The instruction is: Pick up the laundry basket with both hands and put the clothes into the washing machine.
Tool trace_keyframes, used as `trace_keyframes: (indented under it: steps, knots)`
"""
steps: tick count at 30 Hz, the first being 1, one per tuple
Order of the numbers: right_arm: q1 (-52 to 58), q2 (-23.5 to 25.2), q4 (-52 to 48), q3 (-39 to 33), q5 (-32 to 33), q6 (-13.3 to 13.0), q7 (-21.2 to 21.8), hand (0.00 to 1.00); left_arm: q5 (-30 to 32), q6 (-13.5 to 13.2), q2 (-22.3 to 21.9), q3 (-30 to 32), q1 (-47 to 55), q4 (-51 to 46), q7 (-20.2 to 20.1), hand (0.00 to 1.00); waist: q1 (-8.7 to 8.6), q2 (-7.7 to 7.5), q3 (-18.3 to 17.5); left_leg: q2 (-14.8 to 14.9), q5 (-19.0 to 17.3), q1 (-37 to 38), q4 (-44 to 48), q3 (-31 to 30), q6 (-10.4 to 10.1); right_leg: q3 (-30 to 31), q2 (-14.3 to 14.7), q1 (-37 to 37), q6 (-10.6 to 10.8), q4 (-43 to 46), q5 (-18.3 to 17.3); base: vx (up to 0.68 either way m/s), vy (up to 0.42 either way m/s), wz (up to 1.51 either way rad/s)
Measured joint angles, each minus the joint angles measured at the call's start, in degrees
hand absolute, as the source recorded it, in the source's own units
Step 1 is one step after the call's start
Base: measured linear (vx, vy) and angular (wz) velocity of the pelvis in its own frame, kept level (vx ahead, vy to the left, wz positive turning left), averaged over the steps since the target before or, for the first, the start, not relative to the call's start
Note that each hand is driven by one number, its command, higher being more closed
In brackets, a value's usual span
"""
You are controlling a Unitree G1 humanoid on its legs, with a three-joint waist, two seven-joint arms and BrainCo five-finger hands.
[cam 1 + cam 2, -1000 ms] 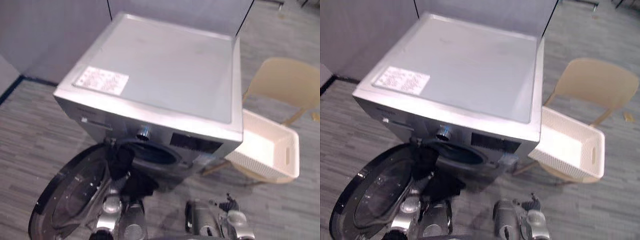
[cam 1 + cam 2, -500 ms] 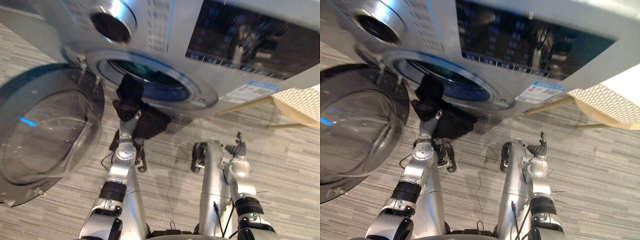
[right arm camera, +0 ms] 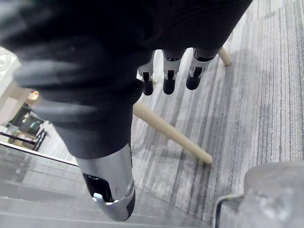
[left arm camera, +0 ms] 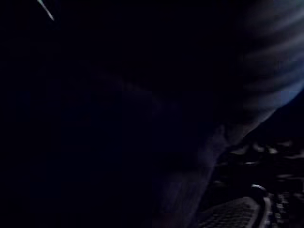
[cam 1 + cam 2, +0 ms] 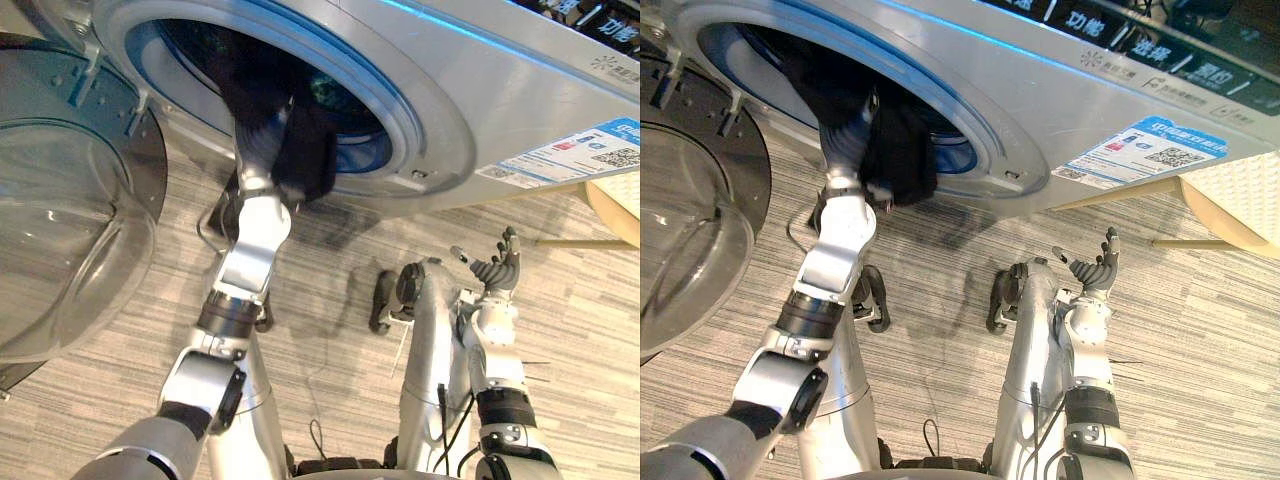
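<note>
Nearly done: upper left, the left hand (image 5: 848,140) and dark clothes (image 5: 305,150) sit half inside the washing machine (image 5: 450,120) (fingers buried in cloth, so I cannot tell its grip). Lower right, the right hand (image 5: 497,268) is spread and empty. Letting go remains.

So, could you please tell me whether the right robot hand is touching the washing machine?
Apart. The left eye view shows the right robot hand, fingers straight, with a strip of floor between it and the washing machine.
</note>
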Motion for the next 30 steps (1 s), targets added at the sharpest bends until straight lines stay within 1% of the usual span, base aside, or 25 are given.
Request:
trace_keyframes:
  steps: [2, 4, 6, 8, 9, 12, 16, 18, 19, 20, 21, 23, 25, 26, 28, 30]
  knots:
    - [0.0, 0.1, 0.0, 0.1, 0.1, -0.8, 0.0, 0.00, 4.8, 2.4, 2.1, -1.4, -4.5, 0.1, 1.7, 1.00, -0.28, -0.47, -0.3, 0.3, 0.0, -0.5, -0.1, -0.1, -0.1, 0.0, 0.4, -0.6, -0.1, -0.1, 0.0, 0.03, -0.031, -0.08]
    - [0.0, 0.3, 0.0, 0.1, 0.4, -1.5, 0.0, 0.00, 8.6, 3.9, 3.1, -2.1, -7.3, 1.2, 2.4, 1.00, -0.45, -0.62, -0.3, 0.7, 0.0, -0.7, -0.6, 0.1, -0.1, -0.2, 0.5, -0.8, -0.2, -0.6, 0.1, 0.04, -0.030, -0.05]
    - [0.0, 0.4, 0.1, 0.2, 0.5, -1.7, 0.0, 0.00, 11.4, 5.4, 5.4, -3.9, -12.1, 5.9, 2.4, 1.00, -0.52, -0.70, -0.3, 1.0, 0.2, -0.6, -1.4, 0.0, -0.3, -0.6, 0.8, -0.8, -0.6, -1.6, 0.4, 0.05, -0.025, -0.08]
    - [-0.1, 0.4, 0.4, 0.4, 0.5, -2.2, 0.0, 0.00, 13.2, 6.1, 6.8, -5.0, -15.5, 9.5, 2.2, 1.00, -0.61, -0.76, -0.4, 1.1, 0.2, -0.7, -1.8, 0.0, -0.4, -0.8, 1.1, -0.9, -0.9, -2.2, 0.6, 0.05, -0.018, -0.11]
    - [-0.7, 0.8, 1.4, 0.5, 0.5, -2.9, 0.1, 0.00, 15.2, 6.7, 8.2, -5.7, -18.4, 12.8, 2.1, 0.00, -0.87, -1.11, -0.6, 1.7, 0.2, -0.7, -2.2, 0.0, -0.4, -1.0, 1.6, -0.9, -0.9, -2.9, 0.9, 0.05, -0.017, -0.15]
    - [-1.7, 1.6, 3.9, 1.0, 0.5, -3.7, 0.1, 0.00, 18.6, 7.6, 9.5, -5.5, -22.3, 17.5, 2.1, 0.00, -1.53, -2.26, -1.3, 2.2, 0.3, -1.0, -3.3, 0.2, -0.5, -1.3, 2.3, -1.4, -1.1, -4.3, 1.5, 0.05, -0.014, -0.15]
    - [-1.8, 1.0, 3.9, 2.6, 0.5, -3.9, 0.0, 0.00, 18.6, 7.7, 10.7, -5.4, -24.8, 22.2, 1.4, 0.00, -1.68, -2.32, -1.3, 2.9, 0.1, -1.1, -3.7, 0.2, -0.7, -1.6, 2.6, -1.6, -1.3, -5.2, 1.6, 0.05, -0.017, -0.10]
    - [-1.7, 0.8, 4.1, 3.7, 0.6, -4.6, 0.0, 0.00, 18.7, 7.7, 12.0, -5.3, -26.0, 24.3, -1.6, 0.00, -1.97, -3.04, -2.0, 3.0, 0.1, -2.1, -3.8, 0.3, -0.7, -1.6, 3.0, -2.7, -1.4, -5.5, 2.0, 0.04, -0.009, -0.11]
    - [-1.7, 0.8, 4.1, 4.2, 1.0, -5.3, 0.1, 0.00, 19.3, 7.7, 12.3, -5.2, -26.9, 27.1, -4.2, 0.00, -2.01, -3.14, -2.0, 3.0, 0.0, -2.9, -3.5, 0.0, -0.7, -1.7, 3.2, -3.2, -1.3, -5.6, 2.1, 0.06, -0.015, -0.11]
    - [-1.7, 0.8, 4.1, 4.6, 1.2, -5.5, 0.2, 0.00, 19.4, 7.6, 12.3, -4.6, -27.0, 29.4, -7.9, 0.00, -2.02, -3.16, -2.0, 3.1, 0.0, -3.1, -3.3, -0.1, -0.6, -1.7, 3.3, -3.3, -1.2, -5.6, 2.1, 0.05, -0.013, -0.09]
    - [-1.7, 0.7, 4.1, 4.6, 1.4, -5.5, 0.3, 0.00, 19.6, 7.6, 12.2, -4.2, -27.0, 30.2, -9.3, 0.00, -2.02, -3.16, -2.0, 3.1, -0.1, -3.2, -3.2, -0.1, -0.6, -1.7, 3.4, -3.4, -1.2, -5.6, 2.1, 0.05, -0.009, -0.05]
    - [-1.7, 0.5, 4.1, 4.7, 2.2, -5.6, 1.5, 0.00, 19.7, 7.5, 12.1, -3.3, -27.0, 32.7, -13.8, 0.00, -1.97, -3.15, -2.0, 3.1, -0.2, -3.5, -2.7, -0.3, -0.5, -1.7, 3.4, -3.5, -1.0, -5.4, 2.2, 0.03, -0.006, -0.04]
    - [-1.7, 0.3, 4.1, 4.7, 2.2, -5.5, 2.0, 0.00, 19.5, 7.4, 11.9, -2.7, -26.9, 33.6, -15.7, 0.00, -1.82, -3.14, -2.0, 3.0, -0.4, -3.6, -2.0, -0.4, -0.3, -1.6, 3.4, -3.6, -1.0, -4.8, 2.2, 0.00, 0.000, 0.00]
    - [-1.7, 0.2, 4.1, 4.5, 2.2, -5.5, 2.7, 0.00, 19.6, 7.4, 11.5, -1.6, -26.9, 33.9, -16.5, 0.00, -1.67, -3.15, -2.0, 3.0, -0.4, -3.6, -1.7, -0.4, -0.3, -1.4, 3.3, -3.7, -1.1, -4.3, 2.2, 0.02, -0.015, 0.03]
    - [-1.7, 0.2, 4.1, 4.3, 2.2, -5.5, 2.8, 0.00, 19.5, 7.4, 11.1, -0.6, -26.9, 33.9, -16.5, 0.00, -1.51, -3.23, -2.1, 3.0, -0.4, -3.7, -1.4, -0.4, -0.3, -1.2, 3.2, -3.9, -1.1, -3.7, 2.2, 0.00, -0.020, 0.06]
    - [-1.6, 0.2, 4.1, 4.2, 2.2, -5.5, 2.7, 0.00, 18.3, 7.3, 10.3, 1.7, -26.4, 32.9, -14.7, 0.00, -1.40, -3.49, -2.4, 2.6, -0.2, -3.8, -1.4, -0.4, -0.6, -1.1, 2.6, -4.2, -1.4, -3.0, 2.0, -0.01, -0.031, 0.13]
